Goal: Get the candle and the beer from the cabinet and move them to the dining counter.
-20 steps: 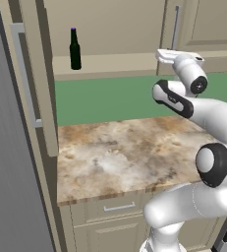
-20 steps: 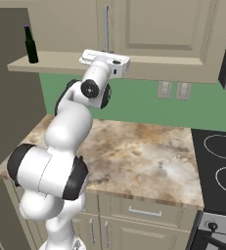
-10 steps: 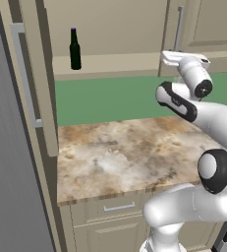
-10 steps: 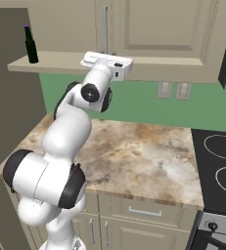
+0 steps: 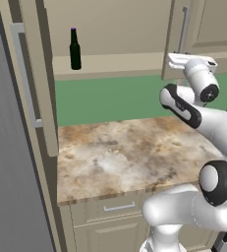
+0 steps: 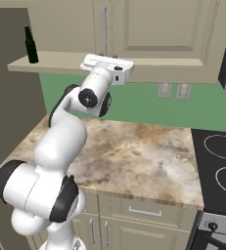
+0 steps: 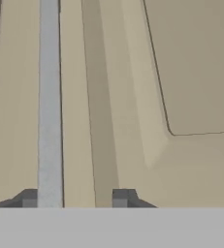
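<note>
The slim dark green-black glass beer bottle with the purple cap (image 5: 75,49) stood upright on the open lower shelf of the beige raised-panel wall cabinet (image 5: 115,64), near that shelf's left end, well apart from my hand. I judged it rigid, fairly heavy for its width, smooth and breakable, and tall enough to tip if nudged high. The place to take it seemed the straight body below the shoulder, fingers on either side, not the thin neck. I could not make out the small candle anywhere on the shelf.

My gripper (image 7: 74,196) was up against a partly open cabinet door, its two dark fingertips (image 7: 120,196) spread apart with the long vertical silver bar handle (image 7: 49,97) running between them, right beside the left tip; whether either tip touched the bar I could not tell.

The hand view gave me that close relation of tips, bar and door panel. The left base view gave the bottle's place on the shelf and the marbled stone worktop (image 5: 129,152) below. The right base view added the black stove top (image 6: 217,161) at the worktop's right end.
</note>
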